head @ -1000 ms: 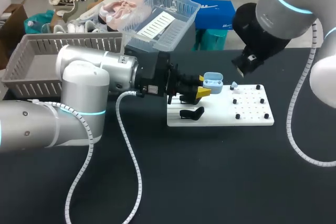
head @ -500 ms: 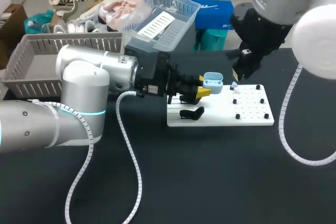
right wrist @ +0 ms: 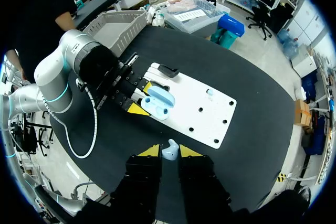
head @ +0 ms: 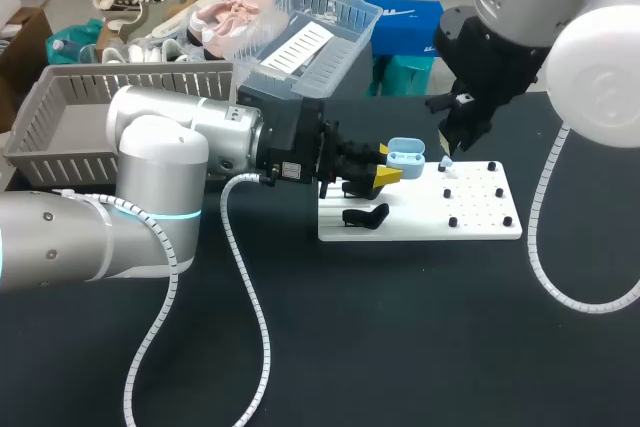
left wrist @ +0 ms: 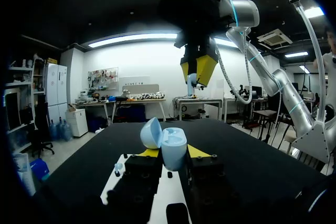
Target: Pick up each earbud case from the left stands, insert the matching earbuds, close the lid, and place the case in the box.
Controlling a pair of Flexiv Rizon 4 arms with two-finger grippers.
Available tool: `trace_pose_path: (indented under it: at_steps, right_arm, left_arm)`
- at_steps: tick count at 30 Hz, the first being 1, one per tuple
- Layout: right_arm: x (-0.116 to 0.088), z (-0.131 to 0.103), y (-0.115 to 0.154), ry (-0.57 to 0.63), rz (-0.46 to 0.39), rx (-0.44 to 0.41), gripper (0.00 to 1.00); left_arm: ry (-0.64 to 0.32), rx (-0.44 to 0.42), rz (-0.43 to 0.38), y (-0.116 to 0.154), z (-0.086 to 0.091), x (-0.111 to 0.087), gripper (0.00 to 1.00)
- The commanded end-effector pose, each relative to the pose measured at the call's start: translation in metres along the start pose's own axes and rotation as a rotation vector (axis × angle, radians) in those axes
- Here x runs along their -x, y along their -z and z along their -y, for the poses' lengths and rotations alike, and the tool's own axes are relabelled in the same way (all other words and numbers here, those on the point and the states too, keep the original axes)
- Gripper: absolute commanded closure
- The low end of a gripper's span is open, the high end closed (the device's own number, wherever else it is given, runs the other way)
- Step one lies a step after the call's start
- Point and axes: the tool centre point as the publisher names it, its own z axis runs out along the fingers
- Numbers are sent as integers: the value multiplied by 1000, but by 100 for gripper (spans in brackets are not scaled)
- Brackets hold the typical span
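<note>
The left gripper [head: 387,162] reaches in level over the tabletop [head: 400,347], its fingers pinching a light blue earbud case [head: 405,158] from two sides. The case stands upright with its lid swung open, above the left half of a white board [head: 480,217]. That board lies flat, somewhat toward the tabletop's far edge and right of its middle. A black stand [head: 365,215] sits on the board's left end, just below the left gripper, and small black pegs dot the right half.

The right gripper [right wrist: 169,153] hangs pointing down from the far right, above the board and apart from the case. Its fingers are closed on a pale blue earbud [right wrist: 169,148], whose rounded head shows between the yellow tips. In the left wrist view this gripper is ahead of the open case and higher than it, the earbud showing between its tips.

A second earbud [right wrist: 210,92] stands on the board near its far edge, just right of the held case. A grey slatted basket [head: 60,107] rests at the tabletop's far left corner, well apart from the board.
</note>
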Motion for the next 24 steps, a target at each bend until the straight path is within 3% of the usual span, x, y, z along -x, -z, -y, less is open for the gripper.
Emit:
trace_pose_path:
  at_steps: [1, 10, 24]
  right_arm:
    - [4, -7, -5, -40, 10, -24, 100]
    - [19, -21, -10, -260, 38, -56, 100]
    - [31, -18, -20, -318, 12, -87, 100]
  left_arm:
    - [0, 2, -2, 0, 0, 0, 100]
    - [0, 2, -2, 0, 0, 0, 100]
    - [0, 2, -2, 0, 0, 0, 100]
